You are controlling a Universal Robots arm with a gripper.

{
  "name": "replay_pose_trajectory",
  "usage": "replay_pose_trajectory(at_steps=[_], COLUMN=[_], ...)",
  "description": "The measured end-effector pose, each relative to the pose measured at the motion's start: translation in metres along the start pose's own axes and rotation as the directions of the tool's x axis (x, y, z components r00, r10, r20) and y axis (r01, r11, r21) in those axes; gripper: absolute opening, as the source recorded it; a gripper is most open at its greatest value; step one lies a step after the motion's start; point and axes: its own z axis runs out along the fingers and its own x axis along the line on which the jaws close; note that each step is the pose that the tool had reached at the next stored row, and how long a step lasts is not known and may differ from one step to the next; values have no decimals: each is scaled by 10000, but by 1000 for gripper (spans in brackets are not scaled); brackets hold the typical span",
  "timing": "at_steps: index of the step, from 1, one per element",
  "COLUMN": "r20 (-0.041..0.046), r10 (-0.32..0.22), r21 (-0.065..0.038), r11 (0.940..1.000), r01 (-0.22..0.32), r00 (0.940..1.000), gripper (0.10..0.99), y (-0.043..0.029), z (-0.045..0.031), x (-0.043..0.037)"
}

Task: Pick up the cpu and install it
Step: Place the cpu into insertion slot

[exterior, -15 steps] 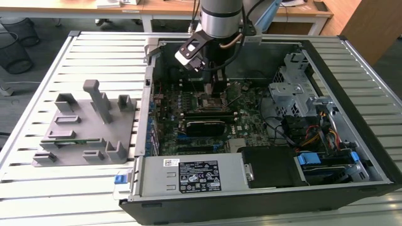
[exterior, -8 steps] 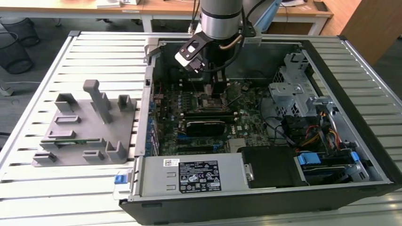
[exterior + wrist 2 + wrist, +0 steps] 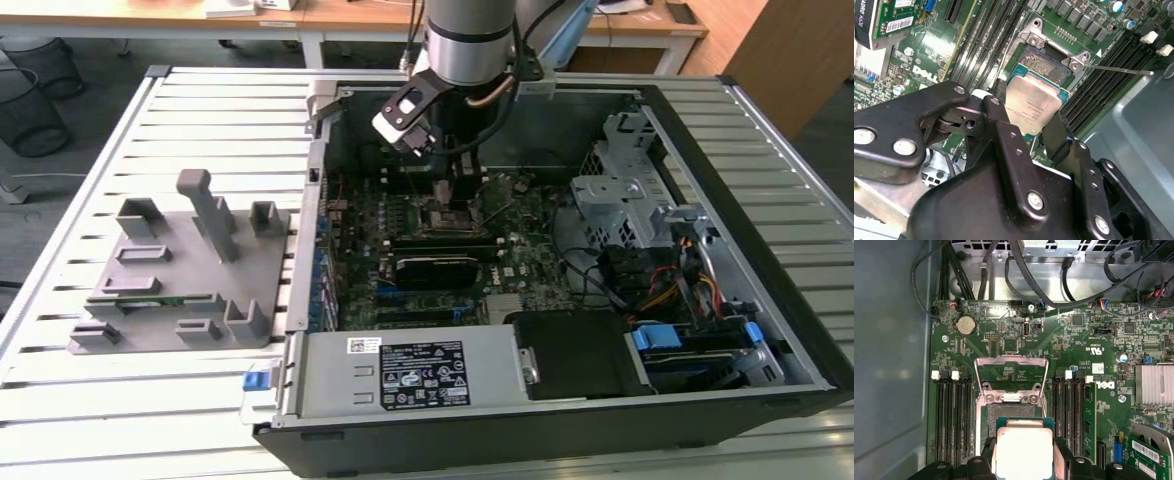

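At the exterior view's left, I see the grey plastic fixture (image 3: 174, 275) standing near that edge of the slatted table (image 3: 80, 400). Rightward, the open computer case (image 3: 561, 450) holds the motherboard (image 3: 360, 230), and my gripper (image 3: 454, 200) reaches down over its middle. In the second wrist view the fingers (image 3: 1000, 100) clamp the cpu (image 3: 1031, 105) by two opposite edges. In the first wrist view it hangs just above the open socket (image 3: 1004, 420), beside the raised load plate (image 3: 1011, 360).
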Motion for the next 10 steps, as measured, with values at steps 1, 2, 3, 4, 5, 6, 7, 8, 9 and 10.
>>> replay_pose_trajectory(at_steps=[1, 2, 3, 4, 5, 6, 7, 8, 9, 10], r20=[-2, 0, -2, -2, -2, -2, -1, -2, -2, -2], r10=[0, -3, -8, -16, -26, -35, -42, -45, -49, -50], r21=[-1, 0, -1, -1, 0, 0, 0, 0, 0, 0], r11=[10000, 10000, 10000, 10000, 10000, 10000, 10000, 10000, 10000, 10000], r01=[0, 3, 8, 16, 26, 35, 42, 45, 49, 50], r00=[10000, 10000, 10000, 10000, 10000, 10000, 10000, 10000, 10000, 10000], gripper=[537, 537, 537, 537, 537, 537, 537, 537, 537, 537], y=[2, 2, 2, 3, 3, 3, 3, 2, 1, 1], z=[5, 10, 19, 28, 38, 48, 58, 69, 92, 104], x=[1, 3, 4, 6, 8, 10, 11, 12, 13, 13])
